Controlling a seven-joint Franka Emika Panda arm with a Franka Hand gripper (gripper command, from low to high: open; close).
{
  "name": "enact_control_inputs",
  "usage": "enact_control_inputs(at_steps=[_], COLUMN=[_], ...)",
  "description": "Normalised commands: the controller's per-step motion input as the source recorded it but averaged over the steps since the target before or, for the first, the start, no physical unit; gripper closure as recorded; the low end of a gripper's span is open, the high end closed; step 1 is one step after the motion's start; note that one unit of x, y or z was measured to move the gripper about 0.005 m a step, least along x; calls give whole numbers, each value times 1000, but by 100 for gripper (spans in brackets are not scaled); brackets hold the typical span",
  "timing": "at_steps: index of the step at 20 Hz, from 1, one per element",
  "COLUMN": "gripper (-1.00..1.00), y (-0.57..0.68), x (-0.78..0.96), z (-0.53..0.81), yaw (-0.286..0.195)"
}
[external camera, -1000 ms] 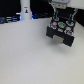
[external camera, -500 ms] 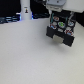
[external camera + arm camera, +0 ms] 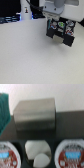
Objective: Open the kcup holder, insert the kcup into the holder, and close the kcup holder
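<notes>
White fingertips (image 3: pixel 39 153) of the gripper (image 3: pixel 60 34) show a gap too blurred to judge, holding nothing visible, facing the closed kcup holder (image 3: pixel 35 115), its long axis running crosswise.

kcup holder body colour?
Dark grey to black, plain; the kcup holder shows best in the wrist view.
</notes>
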Motion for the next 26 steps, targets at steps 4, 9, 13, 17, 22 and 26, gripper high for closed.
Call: enact_control_inputs(at_steps=[4,9,13,17,22,26], gripper=[-100,-100,-100,-100,-100,-100], y=[292,239,198,189,315,480], x=[648,240,96,-39,-262,-409], z=[-52,-107,-196,-188,-67,14], yaw=[108,213,225,231,181,113])
